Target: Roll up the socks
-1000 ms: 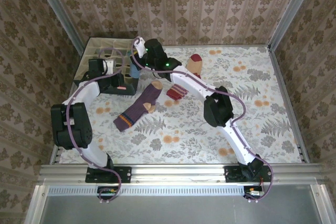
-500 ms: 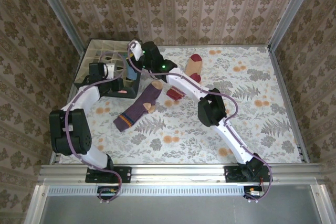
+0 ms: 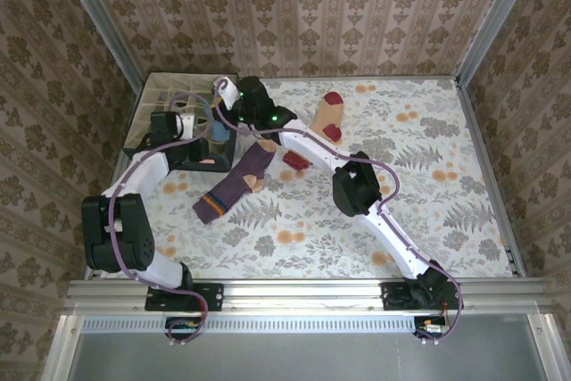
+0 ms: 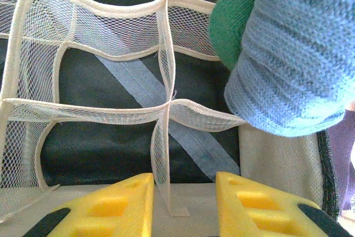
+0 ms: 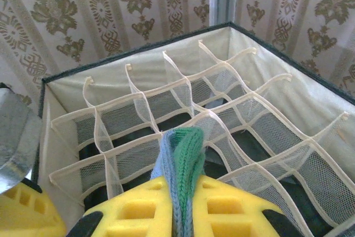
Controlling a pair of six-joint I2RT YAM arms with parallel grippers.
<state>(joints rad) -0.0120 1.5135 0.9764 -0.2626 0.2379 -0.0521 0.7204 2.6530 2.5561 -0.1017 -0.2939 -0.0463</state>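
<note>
**Mia:** Why is the blue-grey sock [image 4: 294, 65] up in the air over the box [image 3: 159, 86]?

**Ben:** I think it is rolled up and meant to go down into one of the box's little holes. The right end effector [image 5: 182, 188] has it. Its two yellow fingers are squeezed tight on the sock, and the green toe shows in the pinch.

**Mia:** Which hole in the box?

**Ben:** I can't tell. The sock hangs just above the net walls of the box, not yet inside any hole.

**Mia:** And the left end effector [image 4: 183, 184]?

**Ben:** It is low at the near side of the box. Its fingers are a bit apart, and a thin mesh wall [image 4: 161, 148] stands in the gap. The wall does not look pinched, and the fingers hold nothing. My guess is that it is there to stop the box sliding.

**Mia:** Where are the other socks?

**Ben:** The purple sock [image 3: 236, 180] lies flat on the counter [image 3: 428, 185], just beside the box's near corner. The peach sock [image 3: 326, 113] lies on the counter too, farther from the box, partly under the right arm. Both look unrolled, so there is more to do.
</note>
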